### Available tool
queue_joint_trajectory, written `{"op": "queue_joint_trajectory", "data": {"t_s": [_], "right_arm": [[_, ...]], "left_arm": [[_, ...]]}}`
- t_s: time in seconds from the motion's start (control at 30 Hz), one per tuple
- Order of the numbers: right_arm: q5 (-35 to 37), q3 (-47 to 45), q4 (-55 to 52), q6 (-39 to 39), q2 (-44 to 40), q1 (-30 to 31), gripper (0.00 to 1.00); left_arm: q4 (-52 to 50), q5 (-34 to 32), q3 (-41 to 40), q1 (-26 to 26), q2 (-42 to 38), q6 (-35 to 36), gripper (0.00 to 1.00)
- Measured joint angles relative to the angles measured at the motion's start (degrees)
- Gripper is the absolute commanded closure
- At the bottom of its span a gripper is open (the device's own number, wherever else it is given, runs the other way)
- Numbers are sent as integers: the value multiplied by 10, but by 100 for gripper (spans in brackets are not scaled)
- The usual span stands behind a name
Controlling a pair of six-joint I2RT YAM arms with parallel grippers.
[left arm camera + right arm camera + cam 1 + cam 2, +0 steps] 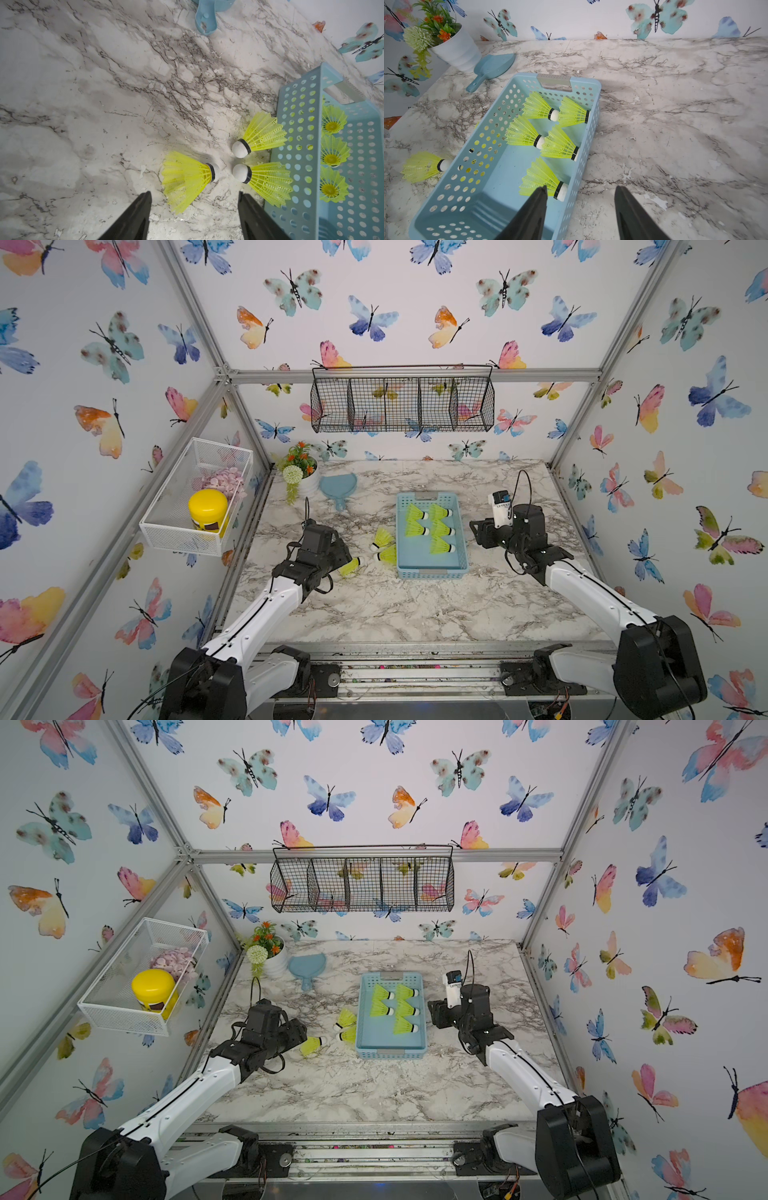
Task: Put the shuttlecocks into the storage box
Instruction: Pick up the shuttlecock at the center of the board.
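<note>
Bright even light, soft shadows, wide-angle edge distortion.

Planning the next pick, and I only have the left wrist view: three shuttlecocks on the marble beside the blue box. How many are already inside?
Observer: Five shuttlecocks lie in the storage box: two pairs toward its far end, and one alone nearer the robot.
Operator: Any room left for my three?
Observer: Yes. In both top views, the end of the box nearest the robot is bare floor.
Operator: Is the other arm in my way?
Observer: No. The right gripper is open and empty, just off the box's right side, by the lone shuttlecock.
</note>
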Motion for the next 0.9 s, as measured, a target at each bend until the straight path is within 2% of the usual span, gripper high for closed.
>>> {"op": "queue_joint_trajectory", "data": {"t_s": [0.37, 0.57, 0.77, 0.9], "right_arm": [[10, -1, -11, 0, 0, 0, 41], [10, -1, -12, 0, 1, 0, 41], [9, -1, -12, 0, 2, 0, 41], [9, -1, -13, 0, 5, 0, 41]], "left_arm": [[41, 16, -35, 3, 40, -9, 36], [70, 41, -47, 9, 62, -13, 54], [94, 58, -48, 9, 75, -19, 65], [105, 62, -48, 9, 88, -21, 67]]}}
